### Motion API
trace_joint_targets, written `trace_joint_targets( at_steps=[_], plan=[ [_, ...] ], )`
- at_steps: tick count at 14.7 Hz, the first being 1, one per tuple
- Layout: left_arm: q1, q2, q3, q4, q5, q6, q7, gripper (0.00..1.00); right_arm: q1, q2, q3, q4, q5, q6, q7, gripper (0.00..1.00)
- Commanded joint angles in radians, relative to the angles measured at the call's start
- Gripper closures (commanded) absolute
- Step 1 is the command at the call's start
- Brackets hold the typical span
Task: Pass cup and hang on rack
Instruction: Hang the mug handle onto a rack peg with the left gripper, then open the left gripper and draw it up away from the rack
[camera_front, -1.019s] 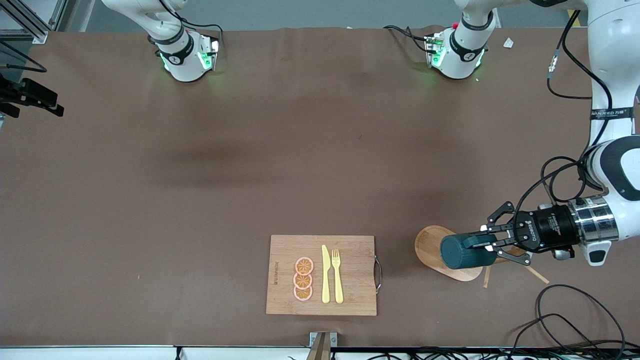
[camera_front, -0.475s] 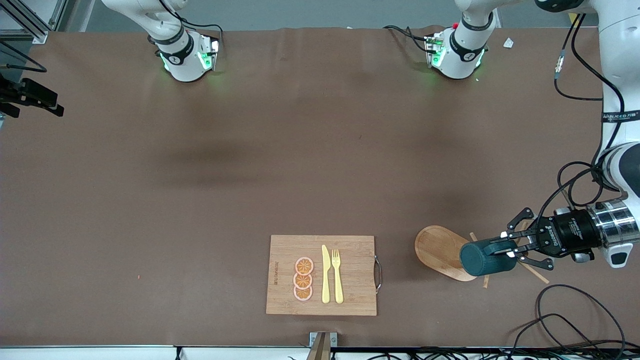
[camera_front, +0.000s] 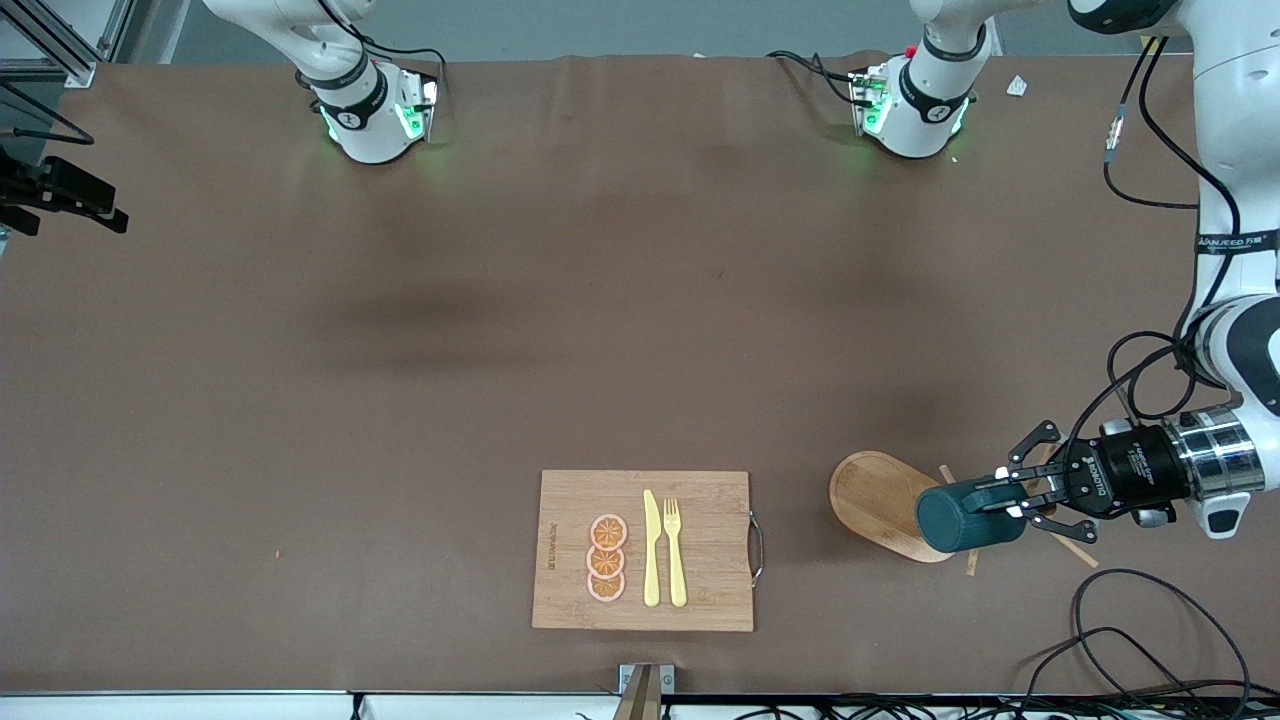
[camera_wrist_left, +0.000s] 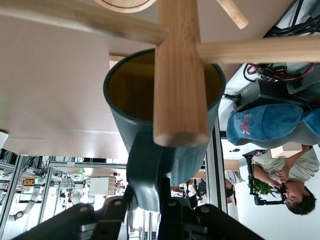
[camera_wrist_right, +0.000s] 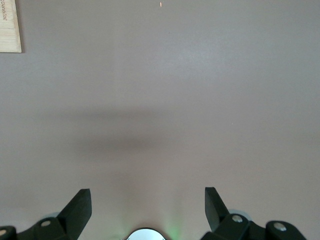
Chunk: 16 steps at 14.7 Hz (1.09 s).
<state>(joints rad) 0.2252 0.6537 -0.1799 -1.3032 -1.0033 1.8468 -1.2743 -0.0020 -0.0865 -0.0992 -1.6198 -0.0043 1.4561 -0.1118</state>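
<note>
I am holding the cup (camera_front: 968, 518) by its small side handle in my left gripper (camera_front: 1012, 497), fingers pinched shut on the handle. The cup is lying on its side in the air, over the end of the rack (camera_front: 880, 500) that lies toward the left arm's end of the table. In the left wrist view the cup's tan inside (camera_wrist_left: 162, 85) is facing the rack's post (camera_wrist_left: 179, 75), with pegs (camera_wrist_left: 85, 20) crossing just beside the rim; I cannot tell whether the cup is touching the wood.

I am judging the cup to be stiff, glazed and smooth, so likely slippery and breakable if dropped. It looks light enough for a handle grip, though held this way its body may be tending to swing. The handle is the part that has to go over a peg, so my fingers are taking up room there.

My right gripper (camera_wrist_right: 145, 207) is waiting with its fingers spread wide, over bare table; it is at the left edge of the front view.

Near the front camera, a cutting board (camera_front: 700, 600) is carrying a knife (camera_front: 651, 550), a fork (camera_front: 674, 550) and three orange slices (camera_front: 607, 558).

Writing: my left gripper's body is showing small white lettering, too fine to read, and a black band on the left arm (camera_front: 1236, 240) is bearing letters I cannot read with confidence. The board has a mark I cannot read.
</note>
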Motion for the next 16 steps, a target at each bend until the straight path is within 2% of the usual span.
trace_joint_targets(
  at_steps=[1,2,3,4,9,14,16],
  plan=[
    [0.006,0.018,-0.004,0.024,-0.023,-0.006,0.018,0.77,0.002,-0.033,0.001,-0.032,-0.01,0.01,0.006,0.0],
    [0.005,0.018,-0.004,0.024,-0.023,-0.006,0.032,0.39,0.002,-0.032,-0.001,-0.032,-0.006,0.012,0.006,0.0],
    [0.005,0.018,-0.004,0.025,-0.023,-0.006,0.032,0.17,0.002,-0.033,-0.001,-0.034,-0.002,0.012,0.006,0.0],
    [0.005,0.017,-0.006,0.025,-0.023,-0.006,0.03,0.01,0.002,-0.033,-0.001,-0.034,0.0,0.012,0.006,0.0],
    [0.006,-0.003,-0.013,0.045,-0.021,-0.023,0.021,0.0,0.002,-0.032,-0.002,-0.032,0.0,0.012,0.006,0.0],
    [-0.004,-0.123,-0.012,0.05,0.003,-0.037,0.015,0.0,0.004,-0.033,-0.001,-0.032,0.0,0.009,0.006,0.0],
    [-0.018,-0.179,-0.03,0.048,0.13,-0.04,0.016,0.0,0.002,-0.032,-0.001,-0.032,0.001,0.01,0.006,0.0]
  ],
)
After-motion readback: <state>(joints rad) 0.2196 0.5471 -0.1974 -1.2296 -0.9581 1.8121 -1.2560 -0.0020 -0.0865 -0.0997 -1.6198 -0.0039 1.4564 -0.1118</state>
